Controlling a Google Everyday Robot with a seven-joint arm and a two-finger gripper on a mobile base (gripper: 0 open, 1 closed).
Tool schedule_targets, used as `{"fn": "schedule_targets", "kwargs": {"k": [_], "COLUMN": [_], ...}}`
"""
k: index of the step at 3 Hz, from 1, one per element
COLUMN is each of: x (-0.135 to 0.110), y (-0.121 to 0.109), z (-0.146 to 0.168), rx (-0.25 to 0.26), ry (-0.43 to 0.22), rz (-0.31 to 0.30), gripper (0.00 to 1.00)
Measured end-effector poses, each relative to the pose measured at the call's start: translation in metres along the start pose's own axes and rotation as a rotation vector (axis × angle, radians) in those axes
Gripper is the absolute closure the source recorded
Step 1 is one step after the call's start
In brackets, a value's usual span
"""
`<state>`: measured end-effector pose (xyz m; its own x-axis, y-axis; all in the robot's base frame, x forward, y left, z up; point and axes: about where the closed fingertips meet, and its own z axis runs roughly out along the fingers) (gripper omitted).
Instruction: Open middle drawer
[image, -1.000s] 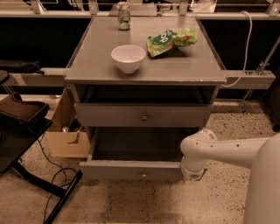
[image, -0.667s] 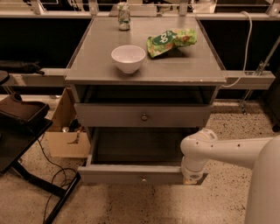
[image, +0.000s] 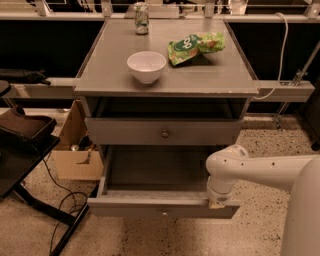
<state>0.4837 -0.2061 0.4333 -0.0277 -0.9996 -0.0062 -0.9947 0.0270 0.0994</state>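
Because the middle drawer (image: 150, 207) now stands further out toward the camera than it did a second ago, we judge the opening nearly complete; much of its interior floor is exposed. At the right end of the drawer's front edge sits the gripper (image: 218, 201), against the panel top; we cannot tell whether it is spread or clamped. Behind and above the drawer, the upper drawer (image: 125, 132) remains shut. Farther behind the drawer, the cabinet top (image: 225, 75) carries a white bowl (image: 146, 66), a green bag (image: 195, 46) and a can (image: 141, 11).
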Motion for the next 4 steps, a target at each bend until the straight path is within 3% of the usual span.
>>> {"fn": "schedule_targets", "kwargs": {"k": [4], "x": [0.0044], "y": [-0.0017], "z": [-0.0016], "rx": [-0.025], "ry": [-0.002], "rz": [0.0], "gripper": [1.0]}}
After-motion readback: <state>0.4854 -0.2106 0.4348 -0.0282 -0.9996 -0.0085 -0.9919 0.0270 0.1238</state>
